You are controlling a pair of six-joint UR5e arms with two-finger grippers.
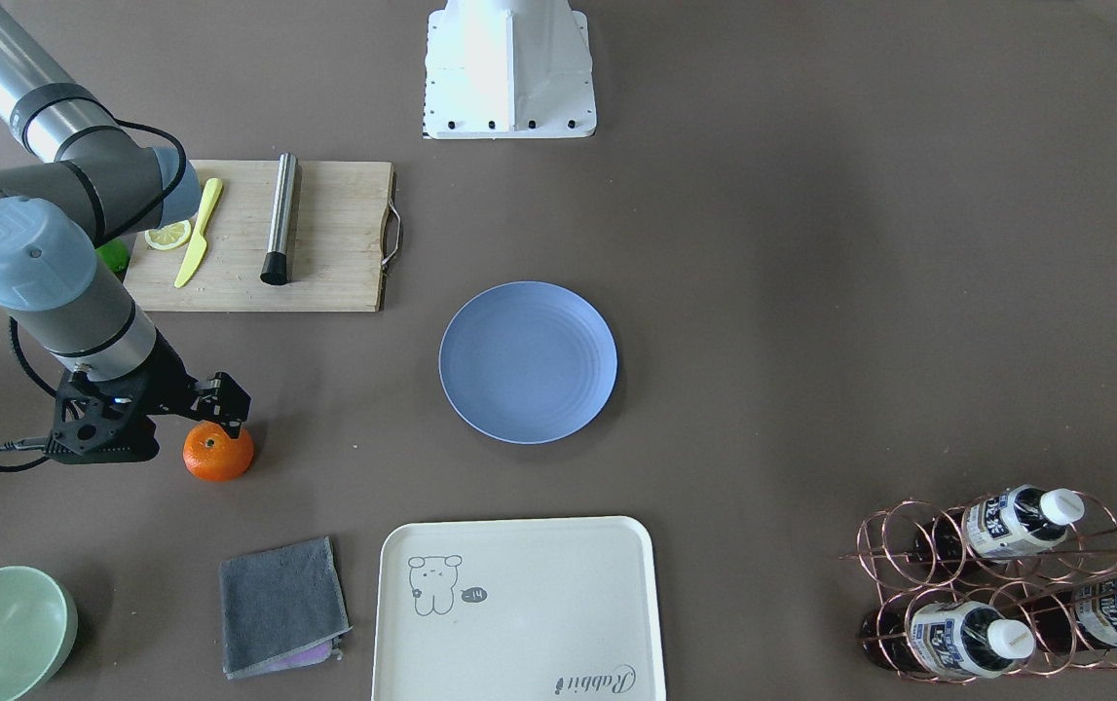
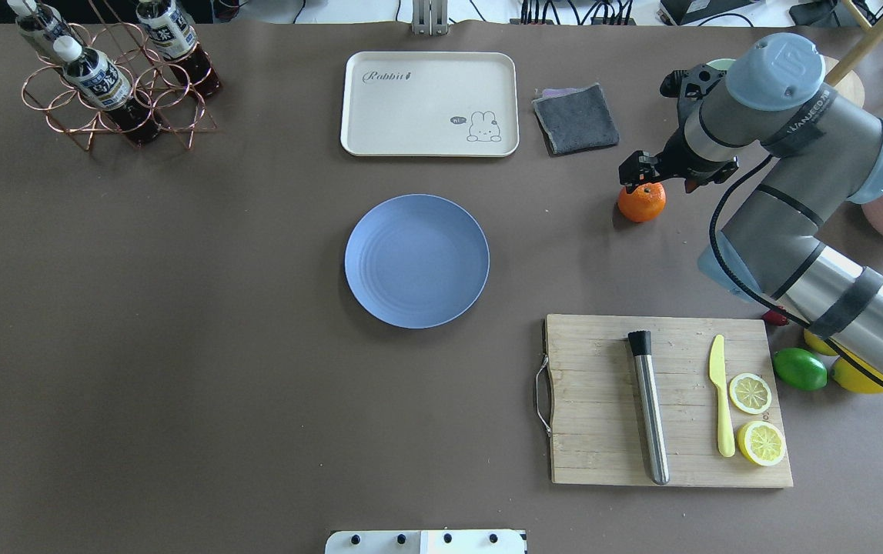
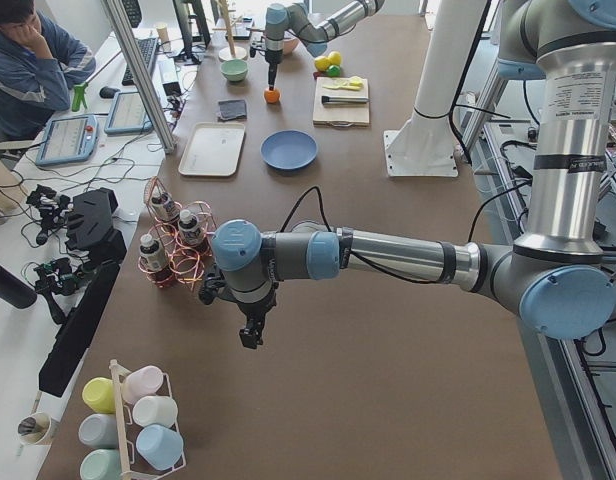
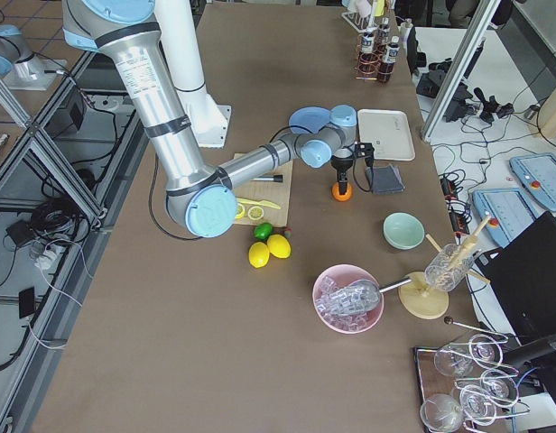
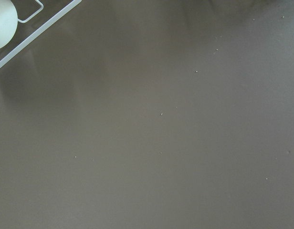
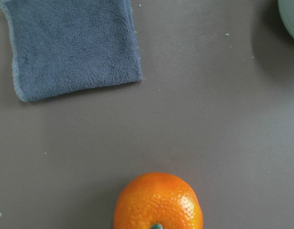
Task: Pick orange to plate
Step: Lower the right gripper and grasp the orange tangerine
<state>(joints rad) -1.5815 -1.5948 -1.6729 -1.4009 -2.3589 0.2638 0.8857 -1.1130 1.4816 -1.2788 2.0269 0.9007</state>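
Right gripper (image 1: 230,417) hung right over the orange (image 1: 218,453), fingertips at or just above its top. Its jaws were wide open; fingers were foreshortened in the front view and absent from the wrist view. Left gripper (image 3: 251,335) was parked well away by the copper bottle rack (image 3: 173,245), over bare table; couldn't tell its state.

Orange sat on the table, stem up, not yet lifted, between the grey cloth (image 1: 280,606) and the wooden cutting board (image 1: 324,239). Periwinkle plate (image 1: 528,362) lay well apart, at table centre, with nothing on it.

Likely risks:
- Round fruit: an off-centre fingertip landing on the crown would probably roll it away, maybe toward the cloth.
- Jaws too narrow on descent would press the peel instead of straddling it.
- A shallow pinch above the widest part could squirt it out mid-carry.
- A high release over the shallow plate could let it roll off the rim.
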